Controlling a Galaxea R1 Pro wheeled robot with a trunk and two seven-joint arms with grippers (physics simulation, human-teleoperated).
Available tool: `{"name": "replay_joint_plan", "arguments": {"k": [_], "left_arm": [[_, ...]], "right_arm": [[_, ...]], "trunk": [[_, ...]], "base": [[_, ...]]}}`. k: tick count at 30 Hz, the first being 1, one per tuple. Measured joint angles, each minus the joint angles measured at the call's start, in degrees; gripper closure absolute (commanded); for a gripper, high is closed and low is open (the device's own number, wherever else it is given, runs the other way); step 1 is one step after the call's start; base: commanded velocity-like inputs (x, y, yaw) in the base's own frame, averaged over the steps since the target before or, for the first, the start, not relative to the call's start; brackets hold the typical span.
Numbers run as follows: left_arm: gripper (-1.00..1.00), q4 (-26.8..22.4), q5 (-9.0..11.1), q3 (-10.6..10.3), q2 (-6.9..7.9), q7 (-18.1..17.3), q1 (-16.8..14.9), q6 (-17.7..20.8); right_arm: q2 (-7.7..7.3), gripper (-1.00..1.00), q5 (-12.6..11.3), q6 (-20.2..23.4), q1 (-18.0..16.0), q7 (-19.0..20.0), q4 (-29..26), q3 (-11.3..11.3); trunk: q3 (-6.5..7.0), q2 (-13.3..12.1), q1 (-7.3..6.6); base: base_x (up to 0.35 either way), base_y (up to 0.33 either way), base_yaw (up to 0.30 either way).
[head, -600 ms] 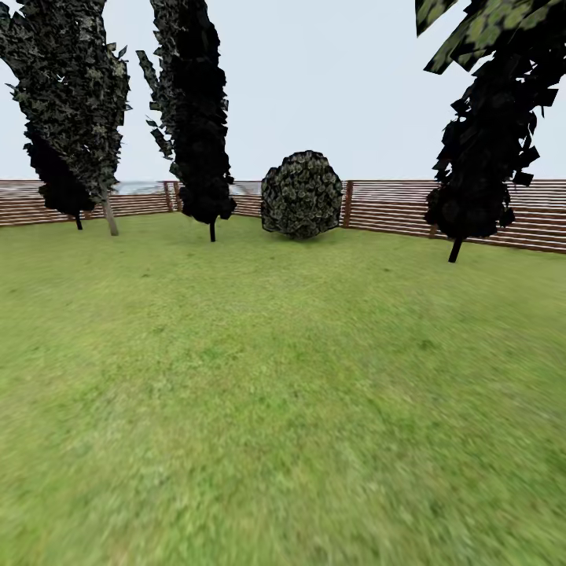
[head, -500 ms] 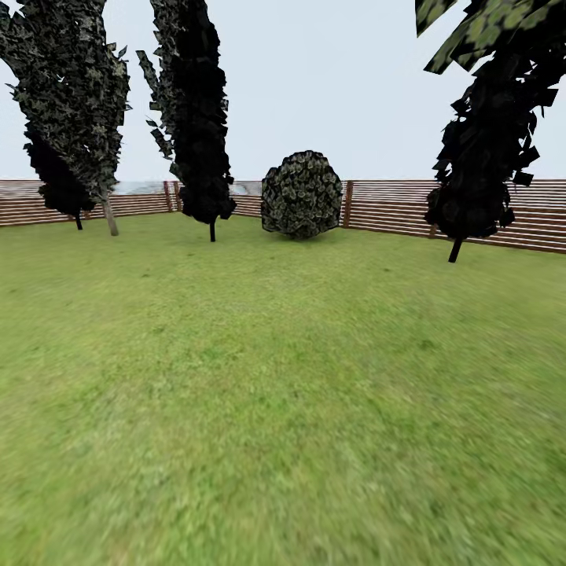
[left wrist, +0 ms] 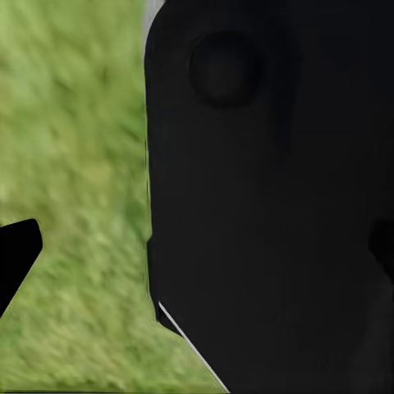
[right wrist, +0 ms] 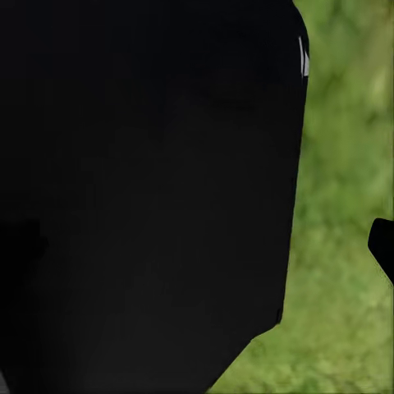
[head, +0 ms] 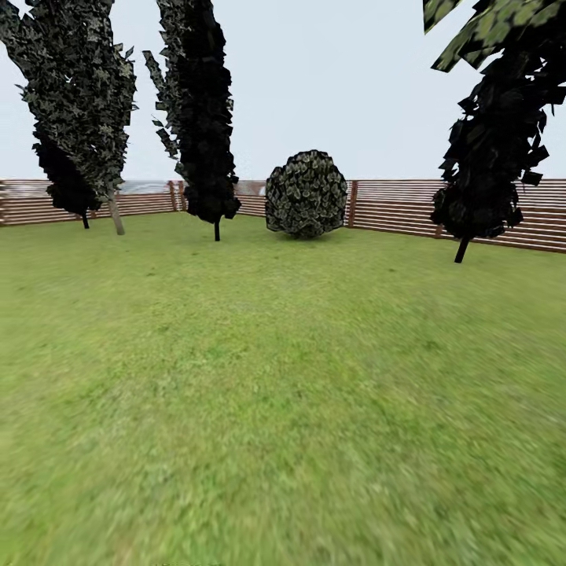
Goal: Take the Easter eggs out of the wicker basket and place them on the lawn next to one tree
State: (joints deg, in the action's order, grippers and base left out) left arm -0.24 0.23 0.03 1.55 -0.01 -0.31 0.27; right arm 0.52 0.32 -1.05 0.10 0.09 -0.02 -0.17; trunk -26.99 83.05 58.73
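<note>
The lawn [head: 283, 393] spreads wide and flat ahead of me in the garden. At its far left stands a tree [head: 116, 216] with a pale trunk under blotched dark foliage. The Easter eggs and the wicker basket are out of view. In the left wrist view my left gripper [left wrist: 197, 250] hangs over grass beside my black body, one fingertip [left wrist: 16, 254] at the picture's edge, jaws wide apart and empty. The right wrist view has my right gripper [right wrist: 197, 246] just as open, one fingertip [right wrist: 382, 246] showing over grass.
Thin-stemmed dark columnar trees [head: 216, 228] [head: 462, 250] and a round bush [head: 306, 195] stand along the far side. A brown slatted fence [head: 393, 206] closes the yard behind them. Blotched foliage [head: 487, 31] hangs in at the upper right.
The whole head picture has slid slightly to the right, so the camera has moved a little. Nothing in the garden itself has moved.
</note>
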Motion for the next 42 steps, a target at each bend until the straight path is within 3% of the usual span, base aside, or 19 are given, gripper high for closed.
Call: {"name": "replay_joint_plan", "arguments": {"k": [5, 42], "left_arm": [[-1.00, 0.0, 0.1, 0.0, 0.16, 0.0, 0.0, 0.0], [-1.00, 0.0, 0.1, 0.0, 0.21, 0.0, 0.0, 0.0]], "right_arm": [[0.09, -1.00, 0.0, -2.6, 0.0, 0.0, 0.0, 0.0], [0.16, -1.00, 0.6, -2.9, 0.0, 0.0, 0.0, 0.5]], "trunk": [[-0.19, 0.0, 0.00], [-1.69, 0.0, 0.00]], "base": [[0.000, 0.000, 0.226], [0.000, 0.000, 0.226]]}}
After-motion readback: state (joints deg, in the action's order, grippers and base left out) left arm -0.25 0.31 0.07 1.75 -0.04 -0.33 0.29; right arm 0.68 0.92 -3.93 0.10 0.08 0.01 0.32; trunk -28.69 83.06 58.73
